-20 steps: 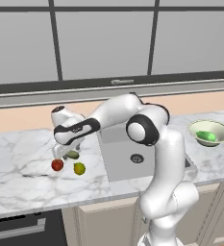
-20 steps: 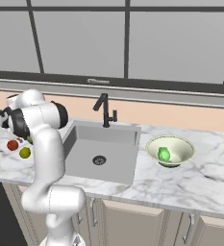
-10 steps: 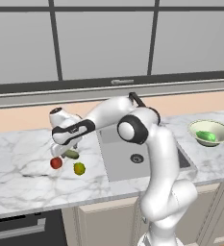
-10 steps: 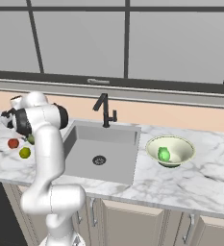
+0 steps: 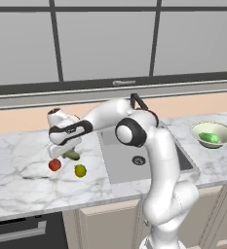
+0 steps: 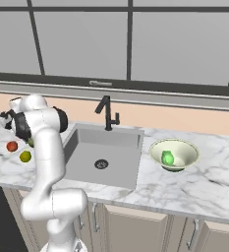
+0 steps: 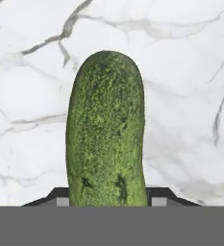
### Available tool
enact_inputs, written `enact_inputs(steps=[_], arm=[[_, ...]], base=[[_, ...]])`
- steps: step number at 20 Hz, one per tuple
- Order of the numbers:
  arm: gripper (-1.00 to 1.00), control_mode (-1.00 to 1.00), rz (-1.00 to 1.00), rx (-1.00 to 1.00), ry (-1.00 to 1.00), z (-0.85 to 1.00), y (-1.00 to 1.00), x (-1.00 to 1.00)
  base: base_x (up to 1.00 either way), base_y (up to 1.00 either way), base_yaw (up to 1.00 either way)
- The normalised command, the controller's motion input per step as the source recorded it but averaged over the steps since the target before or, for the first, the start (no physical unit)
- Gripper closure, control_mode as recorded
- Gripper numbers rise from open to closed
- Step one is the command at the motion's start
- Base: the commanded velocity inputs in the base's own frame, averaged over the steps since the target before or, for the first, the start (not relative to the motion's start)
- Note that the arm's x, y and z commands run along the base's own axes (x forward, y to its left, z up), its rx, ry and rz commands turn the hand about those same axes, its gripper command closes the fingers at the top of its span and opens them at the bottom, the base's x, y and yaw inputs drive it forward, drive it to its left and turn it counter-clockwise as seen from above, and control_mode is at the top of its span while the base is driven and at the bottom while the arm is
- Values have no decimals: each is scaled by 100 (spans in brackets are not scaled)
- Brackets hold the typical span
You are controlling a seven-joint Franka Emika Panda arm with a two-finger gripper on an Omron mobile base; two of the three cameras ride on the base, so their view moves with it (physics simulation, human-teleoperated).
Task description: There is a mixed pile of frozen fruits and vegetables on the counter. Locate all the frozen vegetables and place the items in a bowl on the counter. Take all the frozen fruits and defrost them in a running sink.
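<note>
The gripper (image 5: pixel 67 151) is clamped on the dark-green cucumber (image 7: pixel 106 129), which juts forward from between its fingertips, over the counter (image 5: pixel 17 155).

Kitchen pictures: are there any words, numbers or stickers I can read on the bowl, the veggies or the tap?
None: no words, numbers or stickers show anywhere.
The bumpy dark-green cucumber is plain.
The round pale cream-green bowl is plain.
The black angular faucet is plain.
The white marble counter with grey veins bears only veins.
</note>
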Motion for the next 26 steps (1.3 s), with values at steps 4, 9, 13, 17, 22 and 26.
enact_inputs(steps=[4, 9, 13, 17, 22, 26], arm=[[100, -100, -4, 3, -1, 37, -51, -67], [100, -100, -1, 5, -8, 43, -56, -75], [100, -100, 0, 2, -13, 33, -69, -82], [100, -100, 0, 0, -16, 37, -69, -72], [100, -100, -5, 1, -7, 38, -79, -53], [100, -100, -10, 0, -1, 41, -81, -42]], base=[[0, 0, 0], [0, 0, 0], [0, 0, 0], [0, 0, 0], [0, 0, 0], [0, 0, 0]])
